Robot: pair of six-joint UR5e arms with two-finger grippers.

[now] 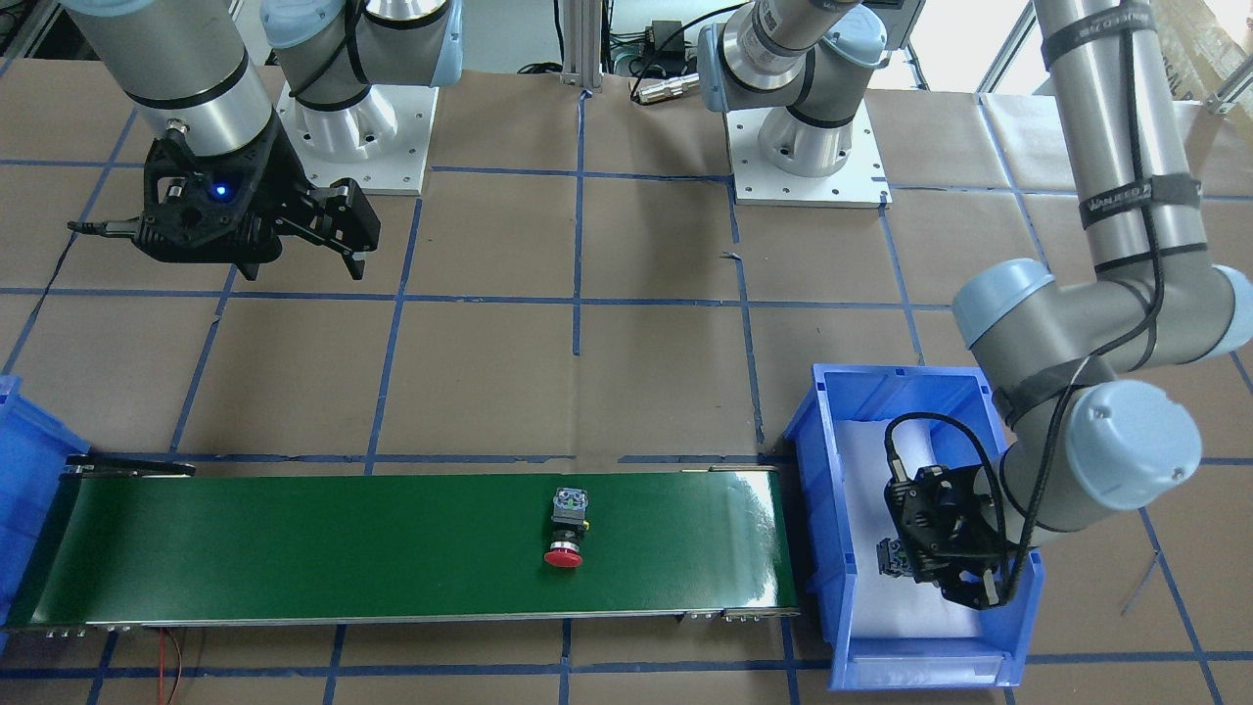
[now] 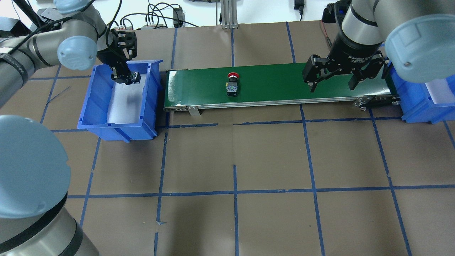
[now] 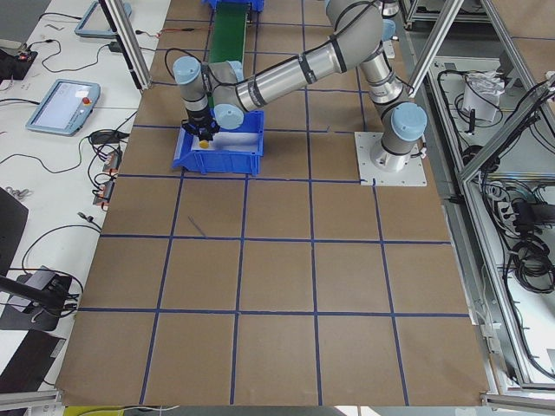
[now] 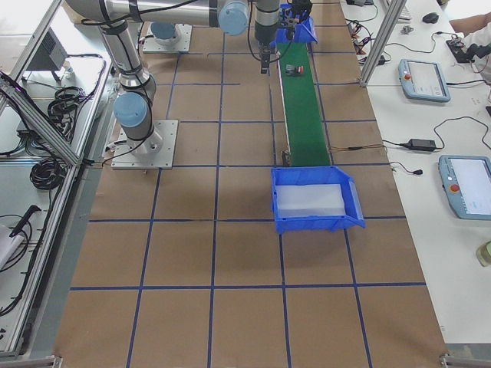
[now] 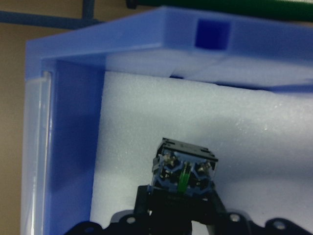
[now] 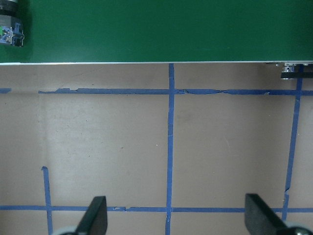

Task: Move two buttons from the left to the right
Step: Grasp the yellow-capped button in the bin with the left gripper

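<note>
The red button [image 1: 565,534] lies on its side at the middle of the green belt [image 1: 294,548]; it also shows in the overhead view [image 2: 232,84] and at the top left corner of the right wrist view [image 6: 10,34]. My left gripper [image 2: 127,76] is inside the left blue bin [image 2: 117,128], shut on the second button, whose contact block [image 5: 185,169] points out from the fingers. Its yellow cap [image 3: 202,145] shows only in the exterior left view. My right gripper [image 2: 330,76] is open and empty above the table behind the belt's right part, its fingers [image 6: 98,215] spread wide.
The left bin [image 1: 920,676] has a white foam floor [image 5: 146,122]. A second blue bin [image 2: 419,106] stands at the belt's right end. Brown paper with blue tape lines covers the table [image 2: 234,160]. The arm bases [image 1: 812,166] stand behind the belt.
</note>
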